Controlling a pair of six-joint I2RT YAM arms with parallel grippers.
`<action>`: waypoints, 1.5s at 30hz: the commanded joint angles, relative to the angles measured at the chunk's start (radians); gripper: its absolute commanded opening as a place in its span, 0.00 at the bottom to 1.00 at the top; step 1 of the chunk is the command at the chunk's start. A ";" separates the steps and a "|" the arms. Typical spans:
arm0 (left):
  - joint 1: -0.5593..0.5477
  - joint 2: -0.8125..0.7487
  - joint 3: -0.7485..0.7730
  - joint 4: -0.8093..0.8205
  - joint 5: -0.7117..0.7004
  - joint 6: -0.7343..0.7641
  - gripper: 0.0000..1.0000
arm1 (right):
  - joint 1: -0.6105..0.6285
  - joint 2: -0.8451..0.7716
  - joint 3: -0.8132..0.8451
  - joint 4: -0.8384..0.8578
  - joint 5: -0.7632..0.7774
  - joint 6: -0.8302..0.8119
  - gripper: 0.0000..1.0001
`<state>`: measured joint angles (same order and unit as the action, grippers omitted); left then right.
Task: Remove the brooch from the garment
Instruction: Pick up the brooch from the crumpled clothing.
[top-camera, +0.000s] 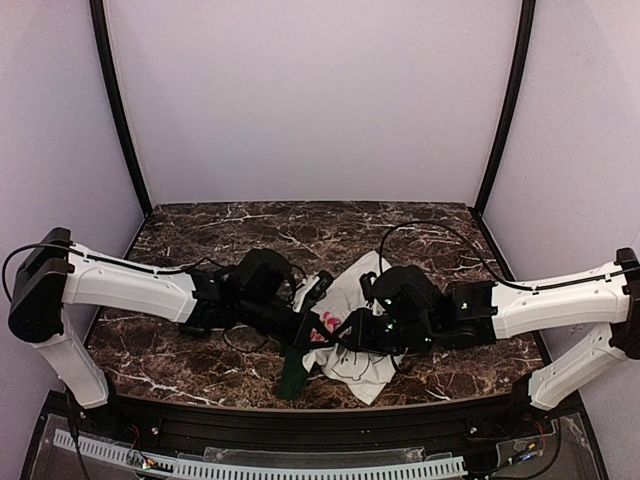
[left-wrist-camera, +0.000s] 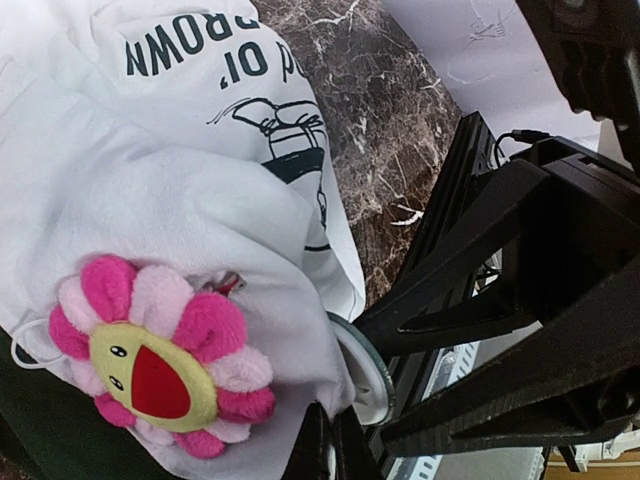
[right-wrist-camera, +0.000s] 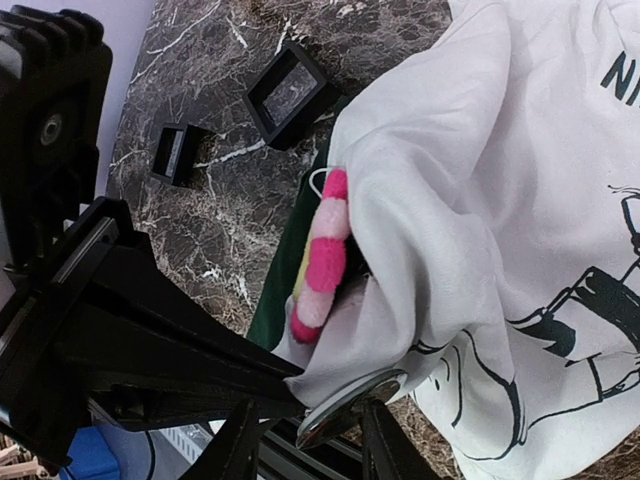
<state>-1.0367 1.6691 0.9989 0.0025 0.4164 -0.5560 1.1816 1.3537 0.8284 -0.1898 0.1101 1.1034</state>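
The white T-shirt (top-camera: 362, 285) with black drawing lies bunched between both arms; it also fills the left wrist view (left-wrist-camera: 150, 150) and the right wrist view (right-wrist-camera: 500, 180). The brooch (left-wrist-camera: 160, 360), a plush pink-and-white flower with a yellow-green centre, sits on a raised fold. It shows edge-on in the right wrist view (right-wrist-camera: 322, 255) and as a pink spot in the top view (top-camera: 331, 322). My left gripper (left-wrist-camera: 338, 445) is shut on white fabric just beside the brooch. My right gripper (right-wrist-camera: 310, 420) holds a round metal disc (right-wrist-camera: 350, 408) behind that fold, across its edges.
Two small black square frames (right-wrist-camera: 290, 90) (right-wrist-camera: 178, 152) stand on the marble table (right-wrist-camera: 210, 230) beyond the shirt. A dark green sleeve (top-camera: 293, 375) hangs toward the table's front edge. The two grippers are almost touching each other.
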 joint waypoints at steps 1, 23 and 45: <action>0.000 0.008 0.023 0.044 0.033 -0.012 0.01 | 0.012 0.010 0.003 -0.044 0.041 0.025 0.33; 0.008 0.028 0.035 -0.031 -0.052 -0.030 0.01 | 0.012 -0.012 -0.018 -0.068 0.067 0.003 0.00; 0.038 -0.051 -0.017 -0.036 -0.088 0.081 0.38 | -0.131 -0.064 -0.054 0.067 -0.381 -0.372 0.00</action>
<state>-1.0100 1.7264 1.0187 -0.0235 0.3882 -0.5518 1.1011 1.3136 0.7948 -0.2173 -0.0463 0.8688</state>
